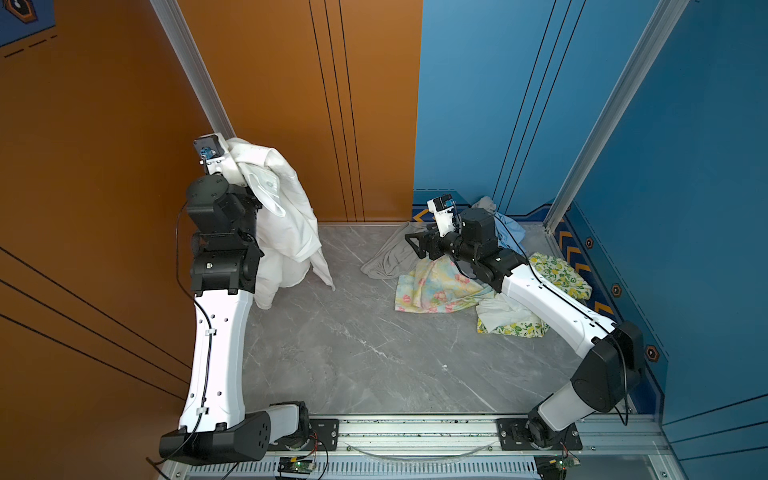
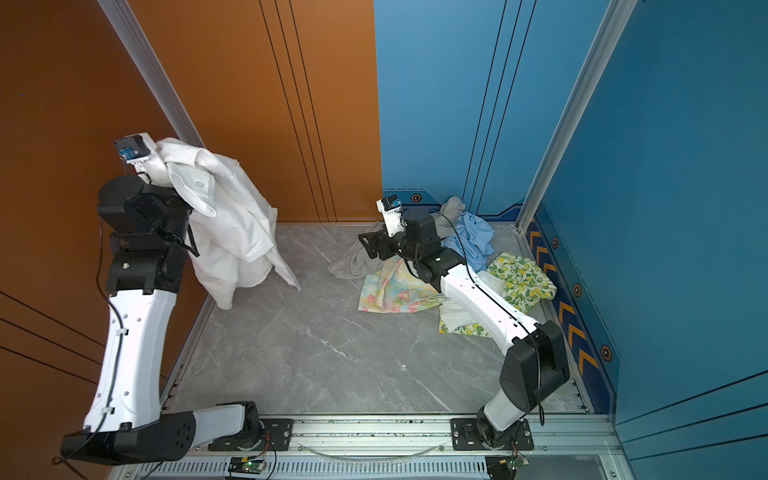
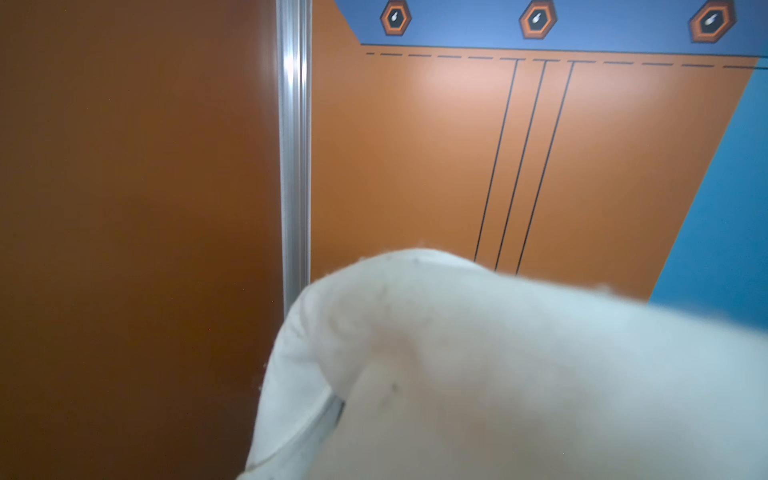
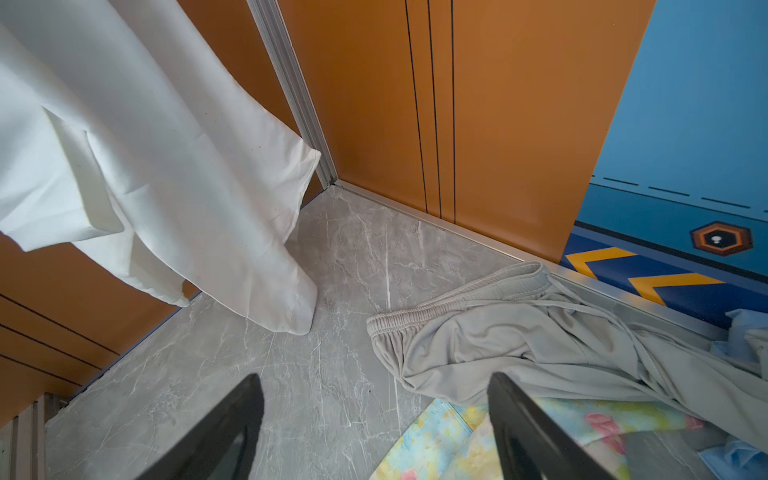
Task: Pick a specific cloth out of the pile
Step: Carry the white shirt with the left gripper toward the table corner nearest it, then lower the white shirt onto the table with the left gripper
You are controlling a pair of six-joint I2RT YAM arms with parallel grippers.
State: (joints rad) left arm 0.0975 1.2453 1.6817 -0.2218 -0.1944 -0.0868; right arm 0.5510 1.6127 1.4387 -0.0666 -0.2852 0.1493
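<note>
We see the left gripper (image 1: 223, 164) pinching the white shirt (image 1: 286, 224) high at the far left, well apart from the pile (image 1: 440, 284) at the far right. The right gripper (image 1: 411, 246) is spread and empty over the pile's left edge.

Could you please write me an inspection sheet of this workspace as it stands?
Surface: grey marbled table, bare in front and middle.
Job's things: white shirt lifted clear of the pile, hanging at the left, its lower end down at the table; pile heaped in the back right corner.
Clutter: nothing seen beyond the pile's grey garment, floral cloth, light blue garment and lemon-print cloth.
Grippers: left claw shut on the shirt, mostly hidden under it; right claw open, empty, at the pile's edge.
Cables: black cable along each arm; loose wires at the front rail.
Surroundings: orange wall left and behind, blue wall right.
</note>
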